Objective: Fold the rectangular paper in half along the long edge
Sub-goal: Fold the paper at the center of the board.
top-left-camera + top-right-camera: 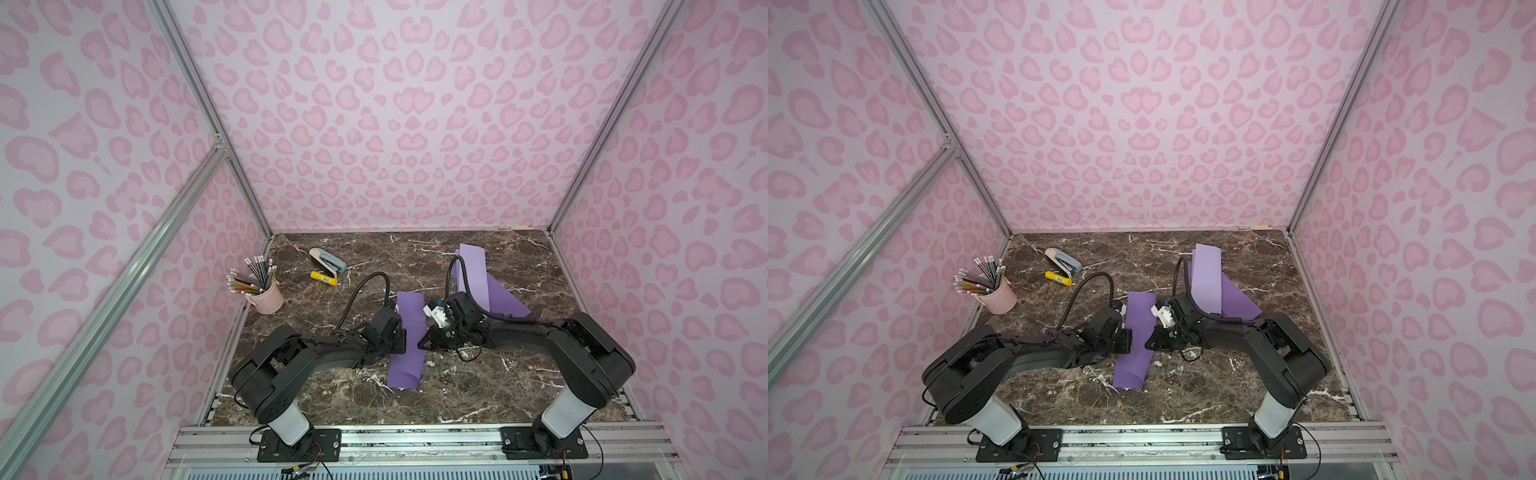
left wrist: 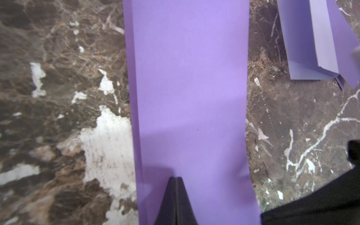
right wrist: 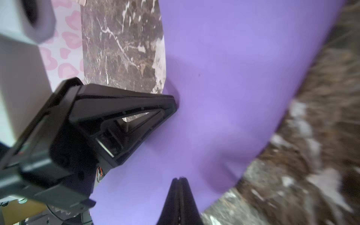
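Note:
A long purple paper (image 1: pixel 409 316) (image 1: pixel 1138 324) lies on the marble table, doubled lengthwise into a narrow strip, its near end curling up. My left gripper (image 1: pixel 402 341) (image 1: pixel 1127 341) is shut, and its tip rests on the strip from the left side. In the left wrist view its closed tip (image 2: pixel 176 178) sits on the paper (image 2: pixel 191 78). My right gripper (image 1: pixel 419 345) (image 1: pixel 1147 345) is shut too and touches the strip's right edge. The right wrist view shows its closed tip (image 3: pixel 180 178) on the paper (image 3: pixel 233 78), opposite the left gripper (image 3: pixel 171 105).
Two other folded purple sheets (image 1: pixel 478 278) (image 2: pixel 315 39) lie behind the right arm. A pink cup of pencils (image 1: pixel 266 297) stands at the left wall. A stapler (image 1: pixel 328 259) and a yellow glue stick (image 1: pixel 324 278) lie at the back left.

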Robot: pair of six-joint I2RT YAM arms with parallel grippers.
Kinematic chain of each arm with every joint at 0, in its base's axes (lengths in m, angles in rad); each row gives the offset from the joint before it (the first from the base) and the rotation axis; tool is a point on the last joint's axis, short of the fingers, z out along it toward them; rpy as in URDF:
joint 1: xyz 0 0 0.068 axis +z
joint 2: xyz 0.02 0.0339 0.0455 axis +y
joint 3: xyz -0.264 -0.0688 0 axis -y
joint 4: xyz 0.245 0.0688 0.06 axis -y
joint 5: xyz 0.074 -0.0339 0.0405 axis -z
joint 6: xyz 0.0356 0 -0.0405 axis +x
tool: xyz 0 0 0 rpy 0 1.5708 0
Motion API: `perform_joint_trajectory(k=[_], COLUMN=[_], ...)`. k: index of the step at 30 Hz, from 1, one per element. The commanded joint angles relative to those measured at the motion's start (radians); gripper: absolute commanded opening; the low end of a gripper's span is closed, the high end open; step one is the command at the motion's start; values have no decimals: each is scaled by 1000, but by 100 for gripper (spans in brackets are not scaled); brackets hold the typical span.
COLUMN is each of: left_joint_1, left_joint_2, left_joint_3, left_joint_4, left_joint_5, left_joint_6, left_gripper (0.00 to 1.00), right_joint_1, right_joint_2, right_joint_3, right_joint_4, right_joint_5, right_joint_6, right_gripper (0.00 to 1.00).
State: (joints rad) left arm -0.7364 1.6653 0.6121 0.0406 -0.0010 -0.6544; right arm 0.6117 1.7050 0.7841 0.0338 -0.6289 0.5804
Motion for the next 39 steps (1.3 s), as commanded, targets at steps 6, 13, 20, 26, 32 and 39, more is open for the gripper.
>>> perform_joint_trajectory(k=[6, 13, 20, 26, 32, 39], left_joint_1=[0, 0, 0, 1, 0, 0], left_joint_2=[-9, -7, 8, 6, -6, -8], left_joint_3=[-8, -12, 6, 5, 1, -2], left_joint_4=[-102, -103, -104, -105, -113, -114], left_joint_5=[-21, -21, -17, -17, -22, -24], left_joint_6=[7, 12, 12, 11, 11, 12], left_gripper=[4, 4, 4, 4, 4, 4], right_joint_1=[-25, -116, -18, 65, 34, -25], right_joint_2=[11, -101, -176, -62, -84, -211], right_joint_3=[-100, -230, -107, -75, -199, -277], right_joint_4=[22, -31, -55, -3, 13, -73], right_joint_5=[50, 43, 50, 54, 80, 78], right_joint_6=[23, -26, 21, 53, 66, 22], right_gripper=[5, 5, 6, 5, 4, 5])
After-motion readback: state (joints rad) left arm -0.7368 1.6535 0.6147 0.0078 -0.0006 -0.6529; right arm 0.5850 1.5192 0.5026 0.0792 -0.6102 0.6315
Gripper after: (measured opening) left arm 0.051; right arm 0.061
